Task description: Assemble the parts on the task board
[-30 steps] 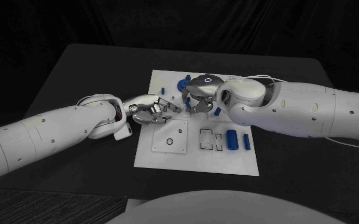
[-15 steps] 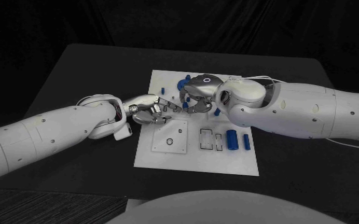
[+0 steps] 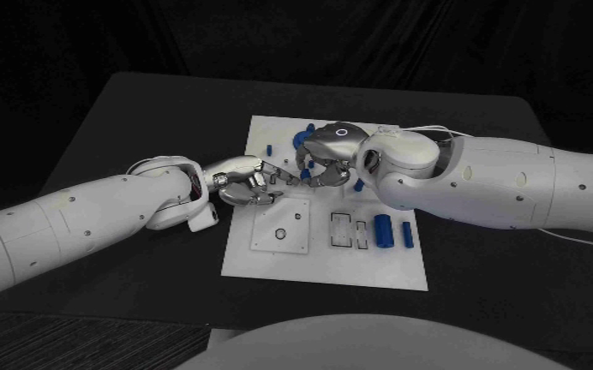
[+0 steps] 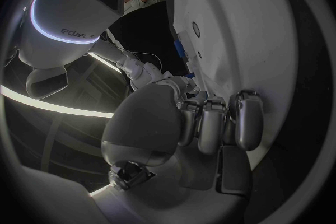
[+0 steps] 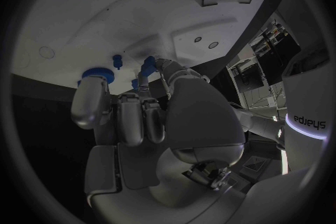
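Black surface [image 3: 136, 104] carries the white task board [image 3: 371, 263] at mid-frame. Both hands meet over its upper left: the left hand [image 3: 251, 180] is curled, contents hidden; whether the right hand [image 3: 324, 164] holds a blue part [image 5: 147, 61] cannot be told. Parts are judged light, rigid, slippery, best pinched mid-body. Loose blue cylinders [image 3: 385, 231] lie right of centre in the head view; pegs beside the fingertips [image 5: 89, 102] are disclosed by the right wrist view.

I see two bulky white arms dotted with small dark screws. Each ends in a silver hand, left hand [image 3: 245, 180] and right hand [image 3: 329, 158], with segmented metallic fingers [image 4: 210, 123]. A glowing ring and "sharpa" lettering mark the wrists.
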Robot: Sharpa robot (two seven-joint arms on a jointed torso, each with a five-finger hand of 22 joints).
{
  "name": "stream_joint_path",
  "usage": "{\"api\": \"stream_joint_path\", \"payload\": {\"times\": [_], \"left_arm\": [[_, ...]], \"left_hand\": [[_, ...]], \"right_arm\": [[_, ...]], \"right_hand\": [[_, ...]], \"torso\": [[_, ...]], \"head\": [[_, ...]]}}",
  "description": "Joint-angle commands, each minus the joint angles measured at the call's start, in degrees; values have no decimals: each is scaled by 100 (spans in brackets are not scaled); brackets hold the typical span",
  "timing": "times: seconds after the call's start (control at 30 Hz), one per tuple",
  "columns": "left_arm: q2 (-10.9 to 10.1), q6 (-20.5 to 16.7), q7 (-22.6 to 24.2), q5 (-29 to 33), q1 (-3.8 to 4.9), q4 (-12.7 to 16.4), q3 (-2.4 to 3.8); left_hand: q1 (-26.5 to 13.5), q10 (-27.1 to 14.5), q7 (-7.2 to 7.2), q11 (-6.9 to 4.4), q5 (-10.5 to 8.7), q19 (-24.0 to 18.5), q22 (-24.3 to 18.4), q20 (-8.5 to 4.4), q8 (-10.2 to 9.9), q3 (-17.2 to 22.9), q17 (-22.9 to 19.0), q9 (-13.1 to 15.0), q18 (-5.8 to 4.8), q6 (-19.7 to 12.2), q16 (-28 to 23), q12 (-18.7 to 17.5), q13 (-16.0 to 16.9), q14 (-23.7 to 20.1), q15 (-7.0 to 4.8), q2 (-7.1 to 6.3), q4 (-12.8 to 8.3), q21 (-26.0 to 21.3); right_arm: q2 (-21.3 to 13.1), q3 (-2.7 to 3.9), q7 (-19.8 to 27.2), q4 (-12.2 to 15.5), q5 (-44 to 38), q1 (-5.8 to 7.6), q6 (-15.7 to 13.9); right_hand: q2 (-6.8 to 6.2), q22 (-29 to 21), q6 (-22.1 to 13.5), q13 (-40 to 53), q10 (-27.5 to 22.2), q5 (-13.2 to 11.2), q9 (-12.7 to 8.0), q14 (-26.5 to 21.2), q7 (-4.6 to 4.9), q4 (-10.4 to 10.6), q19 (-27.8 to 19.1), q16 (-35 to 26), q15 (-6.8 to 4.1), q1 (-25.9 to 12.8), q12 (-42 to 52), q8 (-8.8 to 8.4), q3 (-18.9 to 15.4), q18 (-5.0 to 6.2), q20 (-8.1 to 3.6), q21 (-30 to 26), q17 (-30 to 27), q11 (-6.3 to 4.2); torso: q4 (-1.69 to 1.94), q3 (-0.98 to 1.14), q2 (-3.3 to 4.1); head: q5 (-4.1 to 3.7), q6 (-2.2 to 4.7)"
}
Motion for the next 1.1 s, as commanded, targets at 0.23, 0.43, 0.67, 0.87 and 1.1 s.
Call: {"api": "stream_joint_path", "payload": {"times": [0.23,0.43,0.67,0.87,1.1], "left_arm": [[8,81,-59,10,-30,4,-11],[14,72,-64,10,-30,-1,-11],[30,70,-73,10,-31,-12,-11],[59,70,-82,10,-32,-36,-11],[82,85,-97,10,-36,-51,-11]], "left_hand": [[-7,606,8,52,-24,-31,731,9,27,49,1508,15,10,88,15,20,1510,585,20,41,4,-31],[-5,606,11,56,-23,-42,726,12,10,55,1508,2,12,-21,15,20,1510,585,23,42,-1,-35],[-2,606,-2,59,-27,-49,729,23,-58,83,1508,-49,14,-401,15,20,1510,585,33,43,-23,-42],[-11,606,-23,46,-30,-59,729,25,-94,96,1508,-89,18,-755,15,20,1510,585,28,43,-32,-49],[-14,606,-14,46,-31,-67,726,24,-97,99,1508,-95,20,-809,15,20,1510,585,26,45,-33,-52]], "right_arm": [[7,3,-13,-32,-38,-4,33],[14,3,-24,-25,-38,-4,61],[27,3,-28,-6,-38,-4,63],[22,3,-36,15,-38,-4,58],[14,3,-58,26,-38,-4,54]], "right_hand": [[14,839,0,1506,599,-36,7,399,2,-12,-54,-36,1,7,14,-9,38,97,-4,-29,680,19],[16,839,12,1506,599,-36,10,400,-2,-20,-54,-36,0,16,14,-5,45,98,-4,-31,681,18],[16,839,12,1506,599,-36,10,400,-2,-20,-54,-36,0,16,14,-5,45,98,-4,-31,681,18],[16,839,12,1506,599,-36,10,400,-2,-20,-54,-36,0,16,14,-5,45,98,-4,-31,681,18],[17,840,30,1506,599,-31,14,401,-5,-33,-51,-33,-3,29,14,-2,55,97,-4,-27,685,15]], "torso": [[5,-1,0],[4,-3,1],[4,-3,2],[1,-2,2],[-1,0,2]], "head": [[5,-1],[6,-1],[5,-1],[-4,-1],[1,-1]]}}
